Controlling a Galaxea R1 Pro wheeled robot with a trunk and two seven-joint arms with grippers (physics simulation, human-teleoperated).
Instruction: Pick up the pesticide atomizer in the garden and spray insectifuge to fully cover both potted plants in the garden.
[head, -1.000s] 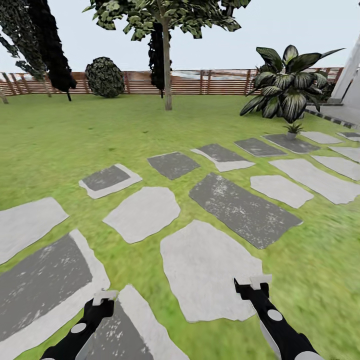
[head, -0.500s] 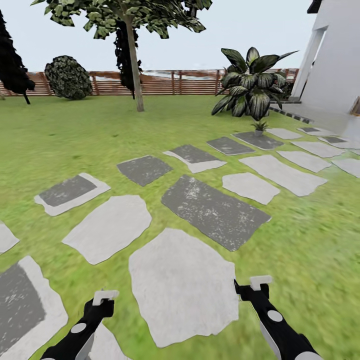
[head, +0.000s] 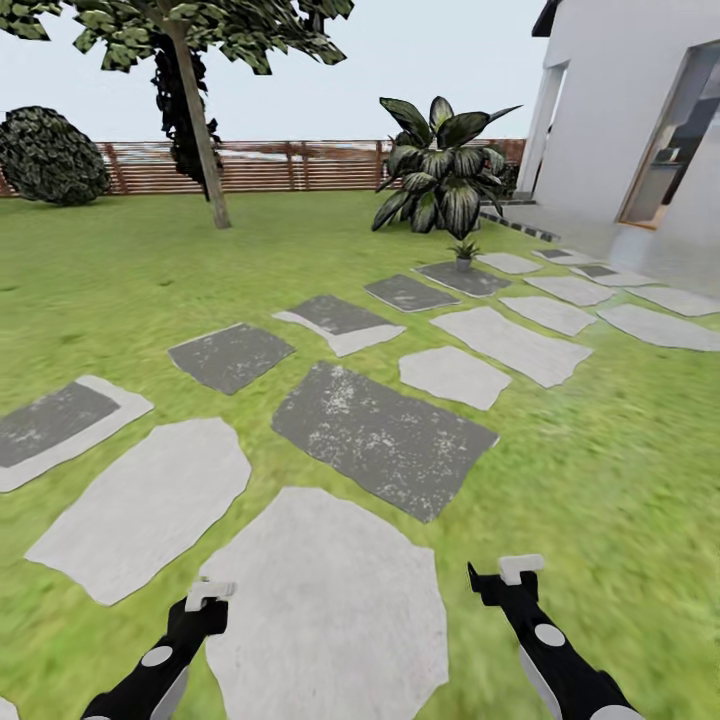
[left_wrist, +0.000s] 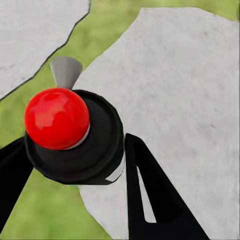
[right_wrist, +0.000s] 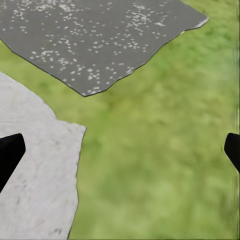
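Potted plant (head: 463, 250) in tiny grey pot, on a stepping stone (head: 462, 278).

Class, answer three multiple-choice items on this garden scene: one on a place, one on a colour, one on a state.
1. Where is the small potted plant?
A. Just in front of the big striped shrub
B. Against the fence
C. Beside the tree trunk

2. What colour is the fence?
A. White
B. Brown
C. Blue

3. What is between the left hand's fingers?
A. Nothing
B. A dark bottle with a red top
C. A potted plant

Key: 1 A, the potted plant sits before the shrub. 2 B, the fence has brown slats. 3 B, the left hand flanks the pesticide atomizer.
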